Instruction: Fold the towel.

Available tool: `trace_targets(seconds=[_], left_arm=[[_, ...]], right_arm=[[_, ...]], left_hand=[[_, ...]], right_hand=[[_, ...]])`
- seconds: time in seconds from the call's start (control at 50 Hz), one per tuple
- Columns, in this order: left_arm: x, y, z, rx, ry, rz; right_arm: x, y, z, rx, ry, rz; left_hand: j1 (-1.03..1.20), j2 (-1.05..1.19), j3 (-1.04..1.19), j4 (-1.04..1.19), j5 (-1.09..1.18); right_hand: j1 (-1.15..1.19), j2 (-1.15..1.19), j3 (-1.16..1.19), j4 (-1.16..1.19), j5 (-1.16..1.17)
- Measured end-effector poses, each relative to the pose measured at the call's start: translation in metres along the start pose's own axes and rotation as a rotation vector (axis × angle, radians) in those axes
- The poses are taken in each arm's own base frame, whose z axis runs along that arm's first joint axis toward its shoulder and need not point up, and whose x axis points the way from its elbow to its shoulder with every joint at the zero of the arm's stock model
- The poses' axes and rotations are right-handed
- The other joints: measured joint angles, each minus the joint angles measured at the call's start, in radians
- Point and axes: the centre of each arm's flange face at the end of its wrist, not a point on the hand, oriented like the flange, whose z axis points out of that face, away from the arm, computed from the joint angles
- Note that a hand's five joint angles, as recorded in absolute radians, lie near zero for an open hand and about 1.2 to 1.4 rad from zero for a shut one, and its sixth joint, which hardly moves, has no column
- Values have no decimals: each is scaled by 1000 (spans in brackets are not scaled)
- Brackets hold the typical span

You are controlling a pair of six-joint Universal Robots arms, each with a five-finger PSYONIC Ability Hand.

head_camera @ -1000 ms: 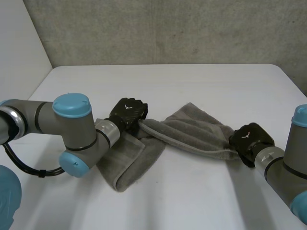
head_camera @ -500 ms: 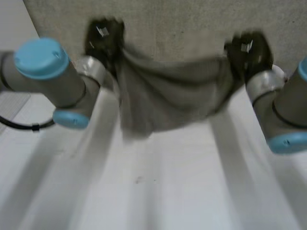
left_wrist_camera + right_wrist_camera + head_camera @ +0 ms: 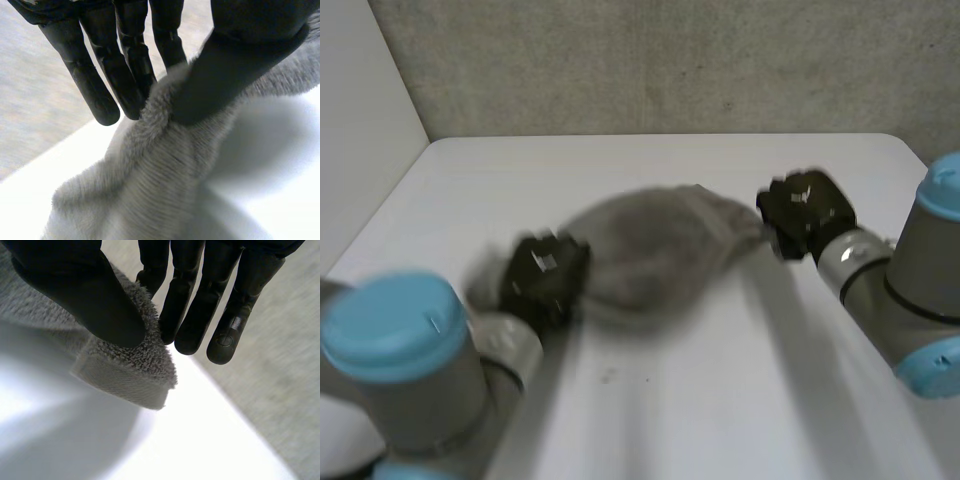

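Note:
A grey towel (image 3: 655,250) is stretched between my two hands over the white table (image 3: 720,400), bulging in the middle. My left hand (image 3: 542,280) holds its left end; in the left wrist view its thumb (image 3: 240,60) pinches the towel (image 3: 150,180) against the fingers (image 3: 125,75). My right hand (image 3: 805,212) holds the right end. There the thumb (image 3: 85,295) presses a towel corner (image 3: 135,375) against the fingers (image 3: 190,300).
A grey concrete wall (image 3: 670,60) rises behind the table's far edge. A pale wall (image 3: 360,130) stands along the table's left side. The table's right edge (image 3: 920,160) runs close to my right arm (image 3: 910,290).
Both hands lifted the towel high off the table, spread between them, then swung it down and back toward me. The left hand now sits lower and nearer than the right.

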Motion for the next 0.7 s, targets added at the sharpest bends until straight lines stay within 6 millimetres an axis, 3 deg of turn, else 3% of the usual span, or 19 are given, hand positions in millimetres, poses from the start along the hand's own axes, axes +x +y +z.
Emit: trace_targets(seconds=[0.04,0.12,0.2,0.3,0.38,0.42,0.44,0.6,0.7], left_arm=[[18,11,-13,-34,57,14],[34,16,-26,-45,110,27],[35,5,-30,-7,109,24],[18,-10,-24,34,49,10],[-10,-19,-15,53,-40,-11],[-10,-19,-15,53,-40,-11],[-23,-20,-13,50,-77,-19],[-46,-14,-7,20,-129,-30],[-60,-12,6,12,-125,-37]], right_arm=[[-5,13,-3,-47,-23,-14],[-8,27,-8,-95,-40,-28],[-9,38,-12,-130,-43,-27],[-8,47,-14,-153,-37,-15],[-4,52,-15,-165,-24,-3],[-4,52,-15,-165,-24,-3],[-1,55,-14,-169,-14,2],[2,56,-13,-172,-8,7],[0,57,-13,-176,-13,8]], left_hand=[[-335,-320,-322,-322,-344],[-501,-488,-508,-502,-522],[-636,-624,-644,-632,-651],[-783,-770,-790,-789,-809],[-815,-801,-822,-821,-841],[-815,-801,-822,-821,-841],[-820,-807,-826,-827,-847],[-803,-788,-809,-808,-829],[-718,-703,-723,-725,-745]], right_hand=[[0,0,0,0,0],[0,0,0,0,0],[0,0,0,0,0],[0,0,0,0,0],[0,0,0,0,0],[0,0,0,0,0],[0,0,0,0,0],[0,0,0,0,0],[0,0,0,0,0]])
